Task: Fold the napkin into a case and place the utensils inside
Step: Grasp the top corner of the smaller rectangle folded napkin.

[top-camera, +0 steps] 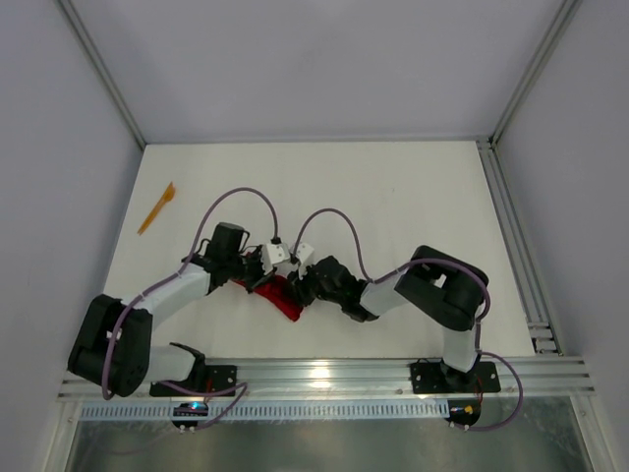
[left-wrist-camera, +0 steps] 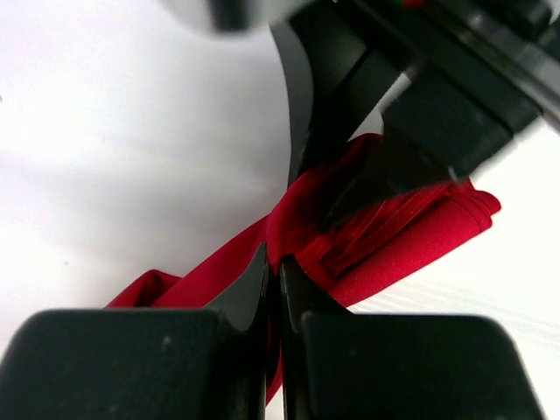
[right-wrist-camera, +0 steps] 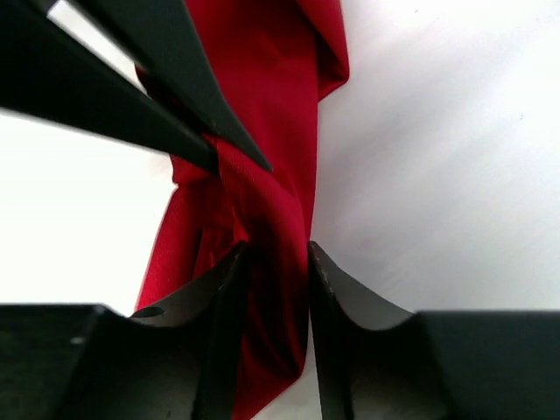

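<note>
Top external view showed one orange utensil (top-camera: 157, 207) at the upper left of the table (top-camera: 413, 197), well apart from the bunched red napkin (top-camera: 283, 301). The napkin sat low at centre between the two claws, its long axis running from upper left to lower right. On its left the left gripper (left-wrist-camera: 273, 267) was clamped tight on a fold, while on its right the right gripper (right-wrist-camera: 274, 254) stood part-way open astride the cloth, apparently not pinching it.

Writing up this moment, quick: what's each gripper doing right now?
Left gripper: shut on the napkin.
Right gripper: jaws apart astride the napkin; whether it grips cannot be told.
</note>
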`<state>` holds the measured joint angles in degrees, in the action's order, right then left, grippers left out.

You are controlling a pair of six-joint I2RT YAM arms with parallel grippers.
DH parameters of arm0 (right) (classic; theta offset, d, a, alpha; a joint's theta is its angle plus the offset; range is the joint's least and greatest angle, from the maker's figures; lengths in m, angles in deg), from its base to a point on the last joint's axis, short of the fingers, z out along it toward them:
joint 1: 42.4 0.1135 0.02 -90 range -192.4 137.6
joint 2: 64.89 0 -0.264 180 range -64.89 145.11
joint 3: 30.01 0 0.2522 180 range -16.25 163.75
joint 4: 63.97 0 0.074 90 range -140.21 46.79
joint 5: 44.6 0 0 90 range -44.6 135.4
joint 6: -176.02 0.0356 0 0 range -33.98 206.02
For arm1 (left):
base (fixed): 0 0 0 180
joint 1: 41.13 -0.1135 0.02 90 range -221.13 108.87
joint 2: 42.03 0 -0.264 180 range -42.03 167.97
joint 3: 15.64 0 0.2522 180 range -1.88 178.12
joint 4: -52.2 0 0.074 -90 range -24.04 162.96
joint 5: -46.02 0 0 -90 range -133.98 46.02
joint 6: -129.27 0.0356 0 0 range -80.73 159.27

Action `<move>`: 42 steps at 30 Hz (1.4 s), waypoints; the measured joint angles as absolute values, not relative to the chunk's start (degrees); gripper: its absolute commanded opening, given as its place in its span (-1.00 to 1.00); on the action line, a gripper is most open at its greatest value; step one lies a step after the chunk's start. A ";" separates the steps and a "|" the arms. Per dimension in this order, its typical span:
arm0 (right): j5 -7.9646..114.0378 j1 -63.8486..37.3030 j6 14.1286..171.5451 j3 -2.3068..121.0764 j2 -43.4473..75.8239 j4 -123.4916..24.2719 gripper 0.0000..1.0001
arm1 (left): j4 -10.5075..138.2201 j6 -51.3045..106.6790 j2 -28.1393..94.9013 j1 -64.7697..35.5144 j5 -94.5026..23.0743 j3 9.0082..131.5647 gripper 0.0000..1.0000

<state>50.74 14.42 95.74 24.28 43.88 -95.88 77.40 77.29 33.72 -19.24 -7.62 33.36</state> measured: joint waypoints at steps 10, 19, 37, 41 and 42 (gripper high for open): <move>51.09 14.88 96.35 20.79 42.70 -98.72 -0.48 | 81.71 77.68 30.94 -19.35 -8.40 32.57 -1.00; 50.13 15.14 96.70 20.48 42.57 -99.39 -0.94 | 82.56 77.20 30.46 -19.46 -8.10 32.57 -1.00; 40.20 19.25 84.18 20.48 41.08 -97.60 -0.94 | 114.38 91.89 28.52 -34.28 8.08 46.28 0.16; 37.17 21.94 77.97 20.70 40.58 -96.18 -0.94 | 122.78 96.17 28.45 -41.14 9.61 49.51 0.11; 36.20 22.92 76.26 20.85 40.58 -95.81 -0.94 | 122.73 94.49 28.45 -42.52 9.56 49.51 0.13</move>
